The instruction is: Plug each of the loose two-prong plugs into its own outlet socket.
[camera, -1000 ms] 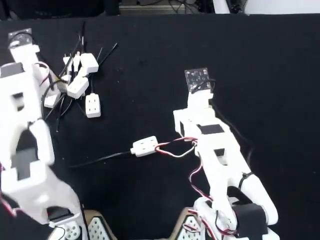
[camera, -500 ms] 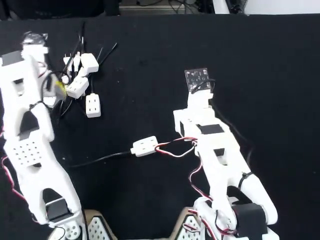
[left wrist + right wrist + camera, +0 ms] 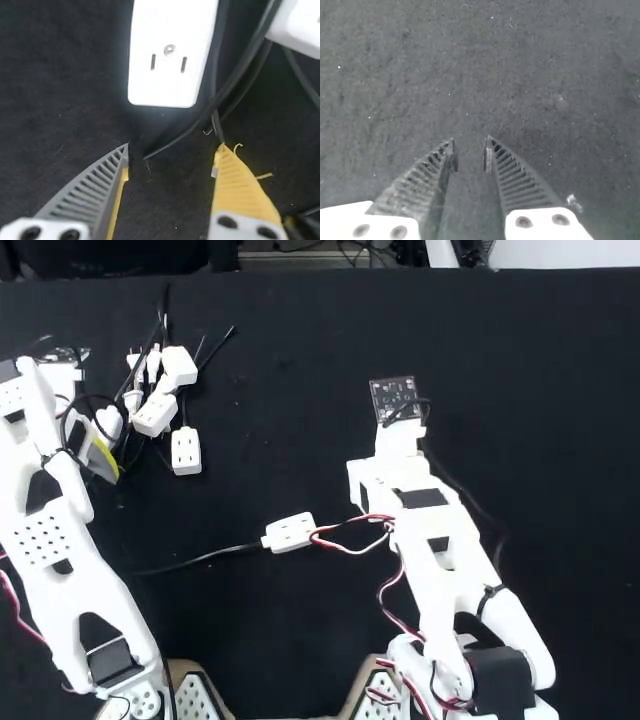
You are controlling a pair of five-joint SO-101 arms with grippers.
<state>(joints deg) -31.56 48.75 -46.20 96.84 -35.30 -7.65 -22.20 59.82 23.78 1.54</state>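
A tangle of white two-prong plugs and outlet blocks (image 3: pixel 155 390) with black cables lies at the table's back left. One white outlet block (image 3: pixel 186 451) lies beside it, and another outlet block (image 3: pixel 290 532) lies mid-table on a black cable. My left gripper (image 3: pixel 98 445) is at the left edge of the tangle. In its wrist view the left gripper (image 3: pixel 172 152) is open, with a white outlet block (image 3: pixel 167 55) just ahead of its tips and a black cable (image 3: pixel 235 85) crossing between them. My right gripper (image 3: pixel 469 150) hovers over bare cloth, shut but for a narrow slit, holding nothing.
The black cloth (image 3: pixel 530 390) covers the whole table. The right arm (image 3: pixel 430 540) stands mid-table with red and white wires looping toward the middle outlet block. A corner of another white block (image 3: pixel 300 25) lies past the cable.
The left arm has swung and lowered, bringing its gripper down at the left side of the plug tangle. The right arm and the outlet blocks have not moved.
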